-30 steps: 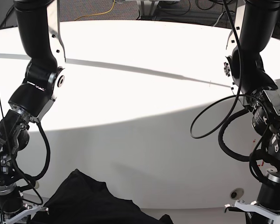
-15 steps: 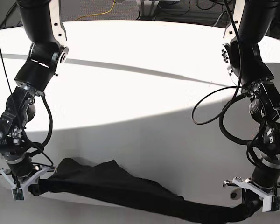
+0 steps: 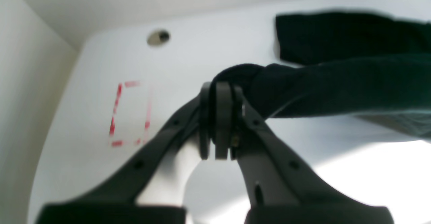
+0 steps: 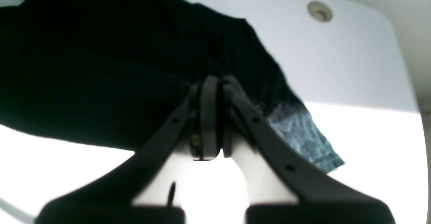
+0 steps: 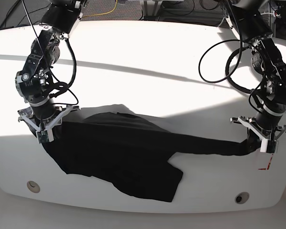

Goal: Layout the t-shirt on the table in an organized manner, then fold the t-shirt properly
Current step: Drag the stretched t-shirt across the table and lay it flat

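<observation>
both grippers pulled t-shirt (image 5: 124, 152) from near edge farther onto table (image 5: 148, 86), apparently stretched wider.

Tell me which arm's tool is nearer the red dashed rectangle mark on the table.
The left. The left tool, shut on the black fabric t-shirt, sits right beside the red dashed rectangle mark. The right tool holds the shirt's other end, far across the glossy white table.

Right gripper (image 5: 44, 128): jaws pinched together on black cloth, pointing down, arm bent at base view's left. Left gripper (image 5: 260, 140): jaws likewise clamped on cloth, arm reaching down at the right
</observation>
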Available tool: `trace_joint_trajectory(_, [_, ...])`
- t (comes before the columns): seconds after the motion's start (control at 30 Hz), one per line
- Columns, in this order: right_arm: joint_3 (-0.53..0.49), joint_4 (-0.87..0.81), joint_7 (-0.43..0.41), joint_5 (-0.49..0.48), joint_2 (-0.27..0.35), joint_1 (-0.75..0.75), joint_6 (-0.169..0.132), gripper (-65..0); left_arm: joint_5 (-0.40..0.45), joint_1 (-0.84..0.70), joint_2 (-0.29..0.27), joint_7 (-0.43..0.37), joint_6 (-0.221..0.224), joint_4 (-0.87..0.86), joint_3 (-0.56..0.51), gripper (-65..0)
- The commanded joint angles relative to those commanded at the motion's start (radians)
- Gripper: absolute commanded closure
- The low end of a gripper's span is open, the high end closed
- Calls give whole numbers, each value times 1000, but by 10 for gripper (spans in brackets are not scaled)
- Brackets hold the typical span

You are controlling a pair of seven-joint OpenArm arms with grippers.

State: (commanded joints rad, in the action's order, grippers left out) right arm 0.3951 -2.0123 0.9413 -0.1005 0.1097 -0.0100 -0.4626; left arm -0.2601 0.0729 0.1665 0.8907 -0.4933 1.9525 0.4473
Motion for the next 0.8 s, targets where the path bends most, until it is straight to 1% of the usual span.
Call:
trace_joint_trajectory(0.03, [0, 0, 0, 0, -11, 29, 0, 0, 0, -32, 0, 5, -21, 0, 17, 0])
trace_joint_trajectory(0.13, [0, 0, 0, 0, -38, 100, 0, 0, 2, -120, 2, 6, -58, 0, 68, 0])
trace_joint_trajectory(0.23, [0, 0, -2, 0, -58, 152, 0, 0, 2, -184, 2, 6, -75, 0, 101, 0])
trace_joint_trajectory(0.33, [0, 0, -2, 0, -80, 199, 0, 0, 2, -244, 5, 6, -78, -2, 123, 0])
trace_joint_trajectory(0.5, [0, 0, -3, 3, -103, 252, 2, 0, 8, -316, 8, 6, -98, -2, 157, 0])
trace_joint_trajectory(0.63, [0, 2, -3, 2, -106, 285, 5, 0, 9, -358, 41, 6, -135, -5, 172, 0])
trace_joint_trajectory(0.8, [-5, 2, -3, 8, -114, 324, 6, -3, 9, -404, 68, 6, -190, -5, 172, 0])
